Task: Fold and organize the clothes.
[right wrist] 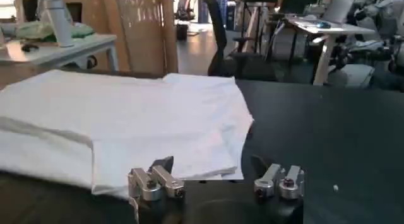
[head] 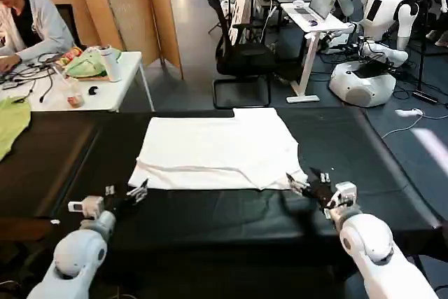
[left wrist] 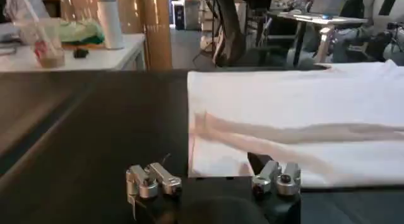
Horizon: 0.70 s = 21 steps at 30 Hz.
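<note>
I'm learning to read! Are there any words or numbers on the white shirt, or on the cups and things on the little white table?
No text can be read.
White T-shirt: the side facing up is plain, with no print.
Cup with a red label: too blurred to read.
White cylinder on the side table: no readable marks.

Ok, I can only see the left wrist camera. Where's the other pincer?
Observer: The right pincer is open at the white T-shirt's near right corner, across from the left pincer.
Operator: Is anything else lying near the shirt?
Observer: No. A yellow-green cloth lies far off to the robot's left, well apart from the shirt.
</note>
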Available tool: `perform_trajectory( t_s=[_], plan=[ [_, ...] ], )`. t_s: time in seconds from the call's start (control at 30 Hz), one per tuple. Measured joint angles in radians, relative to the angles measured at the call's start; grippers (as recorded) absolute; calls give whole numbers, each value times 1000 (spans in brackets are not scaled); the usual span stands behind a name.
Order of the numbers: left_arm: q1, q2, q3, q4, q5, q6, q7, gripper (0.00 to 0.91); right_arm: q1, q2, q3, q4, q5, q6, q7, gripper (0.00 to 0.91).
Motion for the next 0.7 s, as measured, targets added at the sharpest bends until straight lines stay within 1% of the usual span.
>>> perform_trajectory(
  t_s=[0.03, 0.07, 0.1, 0.13, 0.17, 0.2, 0.23, 0.27, 0.3, 0.33, 0.37, 0.4, 0.43, 0.53, 0.7],
  plan=[
    [1, 0, 0, 1, -1, 0, 0, 878, -4, 0, 1, 0, 0, -1, 0, 761],
    [2, 0, 0, 1, -2, 0, 1, 868, -8, 0, 3, 0, 0, -1, 1, 761],
    [4, 0, 0, 1, -2, 0, 1, 809, -12, 1, 5, 0, 0, -1, 2, 751],
    [5, 0, 1, 3, -2, 0, 2, 770, -16, 2, 7, -4, 0, -1, 3, 712],
    [6, 1, 0, 4, -3, -1, 2, 751, -20, 4, 8, -7, 1, -1, 3, 712],
    [6, 1, 1, 5, -3, -1, 3, 683, -22, 7, 9, -9, 3, -1, 3, 702],
    [6, 2, 0, 8, -3, -2, 3, 653, -23, 10, 9, -10, 6, -1, 4, 644],
    [6, 2, 0, 10, -3, -2, 3, 624, -25, 12, 9, -10, 7, -1, 4, 624],
    [6, 2, 0, 11, -3, -3, 3, 566, -28, 14, 9, -11, 7, -1, 4, 488],
    [8, 3, 0, 11, -3, -3, 3, 400, -30, 16, 9, -10, 7, -1, 4, 400],
    [11, 5, -1, 11, -2, -4, 4, 312, -31, 16, 9, -10, 7, -1, 4, 166],
    [14, 7, -1, 10, -2, -4, 5, 146, -32, 16, 9, -8, 6, -1, 4, 78],
    [16, 9, -1, 9, -2, -4, 5, 137, -33, 16, 9, -6, 6, -1, 5, 68],
    [21, 12, -2, 5, -2, -5, 7, 0, -37, 13, 12, 4, 6, -7, 15, 59],
    [38, 23, 1, -15, -5, 8, -3, 0, -52, -8, 19, 38, 27, -51, 52, 49]
  ],
)
